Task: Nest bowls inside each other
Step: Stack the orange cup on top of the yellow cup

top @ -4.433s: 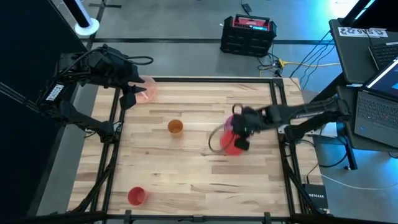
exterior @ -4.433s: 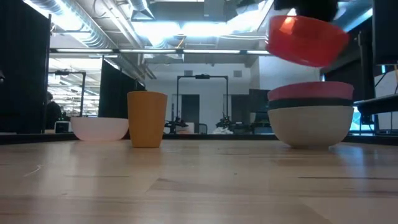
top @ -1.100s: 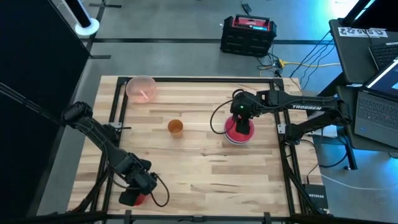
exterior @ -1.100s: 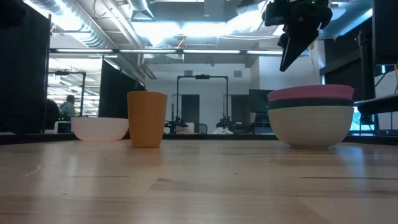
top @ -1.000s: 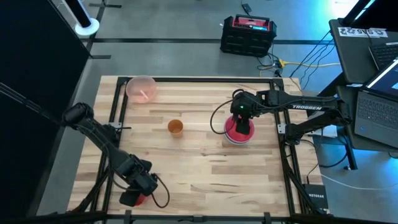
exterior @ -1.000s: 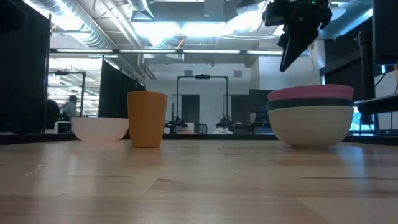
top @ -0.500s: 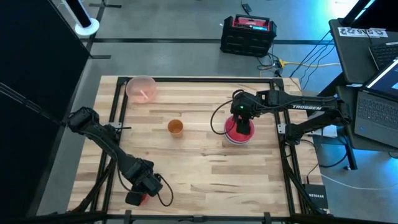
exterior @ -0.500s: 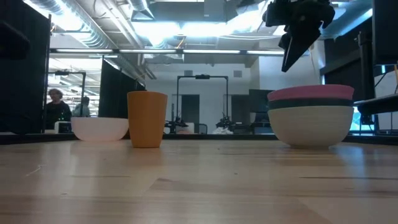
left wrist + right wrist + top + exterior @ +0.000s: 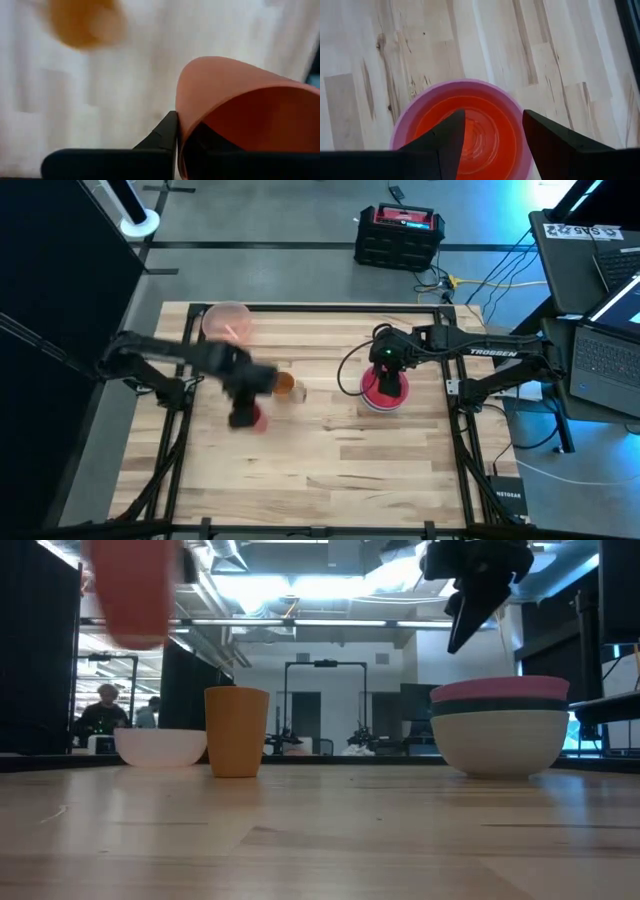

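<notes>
My left gripper (image 9: pixel 243 414) is shut on a small red cup (image 9: pixel 135 595) and holds it in the air left of the table's middle, just near of the orange cup (image 9: pixel 284 385) that stands on its base. A light pink bowl (image 9: pixel 226 322) sits at the far left. A stack of bowls (image 9: pixel 384 388) stands right of centre: pale at the bottom, then teal and mauve-pink (image 9: pixel 500 690), with a red bowl (image 9: pixel 470 132) inside on top. My right gripper (image 9: pixel 492 117) hangs open above the stack and touches nothing. My left gripper pinches the red cup's wall at the rim (image 9: pixel 181 117). One finger (image 9: pixel 160 140) is outside the cup and the other is inside it. The fingers come from above, pointing down. The cup (image 9: pixel 240 105) is lifted clear of the table, mouth up.
A black and red case (image 9: pixel 400 235) stands on the floor beyond the far edge, and laptops (image 9: pixel 600 270) are on the right. Black frame rails run along the table's left and right sides. People stand far off in the room behind (image 9: pixel 105 710).
My left gripper has shut on the red cup at the near left corner. It has lifted the cup clear and swung fast toward the far edge and the orange cup, rolling as it went.
</notes>
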Action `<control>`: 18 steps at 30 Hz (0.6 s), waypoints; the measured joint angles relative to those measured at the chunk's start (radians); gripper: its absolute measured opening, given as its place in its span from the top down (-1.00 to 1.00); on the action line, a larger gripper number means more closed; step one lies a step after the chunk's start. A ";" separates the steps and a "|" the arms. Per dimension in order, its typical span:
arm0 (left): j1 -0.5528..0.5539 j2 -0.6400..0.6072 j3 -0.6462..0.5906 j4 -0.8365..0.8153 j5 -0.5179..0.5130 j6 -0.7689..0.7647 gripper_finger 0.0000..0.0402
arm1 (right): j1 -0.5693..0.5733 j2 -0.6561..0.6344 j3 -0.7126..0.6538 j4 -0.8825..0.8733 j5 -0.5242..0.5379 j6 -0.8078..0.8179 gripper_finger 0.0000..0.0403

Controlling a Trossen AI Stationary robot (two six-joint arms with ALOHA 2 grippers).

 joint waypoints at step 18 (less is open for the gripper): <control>0.299 0.269 0.303 -0.127 -0.031 0.288 1.00 | 0.000 0.000 0.000 0.001 0.014 0.055 0.08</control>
